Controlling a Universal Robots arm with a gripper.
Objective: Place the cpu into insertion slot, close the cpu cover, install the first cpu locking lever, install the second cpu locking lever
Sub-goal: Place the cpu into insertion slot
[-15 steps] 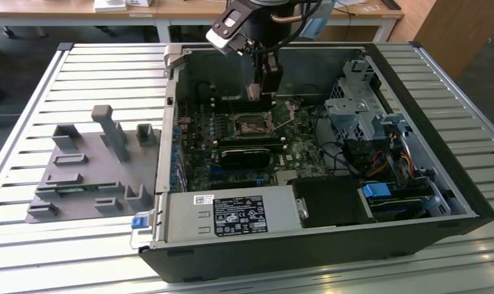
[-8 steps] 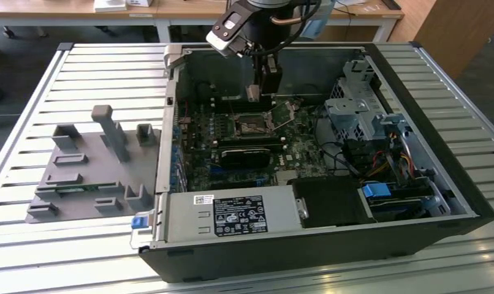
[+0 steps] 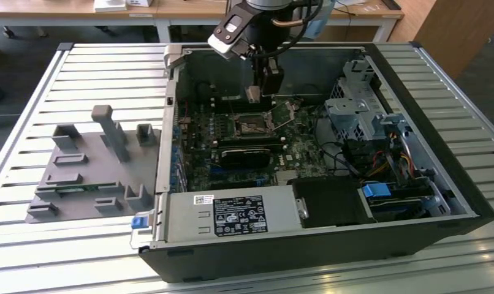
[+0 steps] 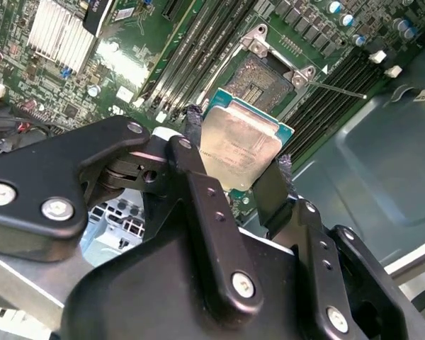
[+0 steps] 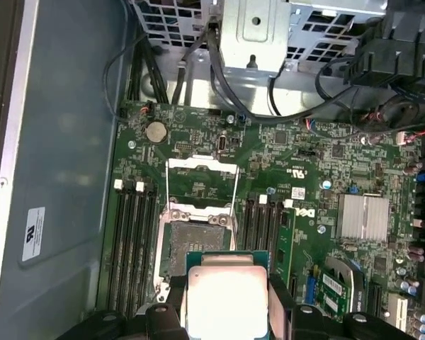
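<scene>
While the end effector grips the cpu, the socket sits — empty.

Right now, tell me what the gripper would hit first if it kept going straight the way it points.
Most likely the open socket on the motherboard: the gripper, shut on the cpu, points toward it, with the cpu cover flipped back. The held chip would touch first; depth is unclear.

silvery-grey square metal cpu, teal-green rim; matte black metal end effector; dark green flat motherboard with black slot stripes; silver finned heatsink; black boxy computer case; silver ribbed metal tabletop, parallel slat pattern; plain grey plastic fixture plate.
</scene>
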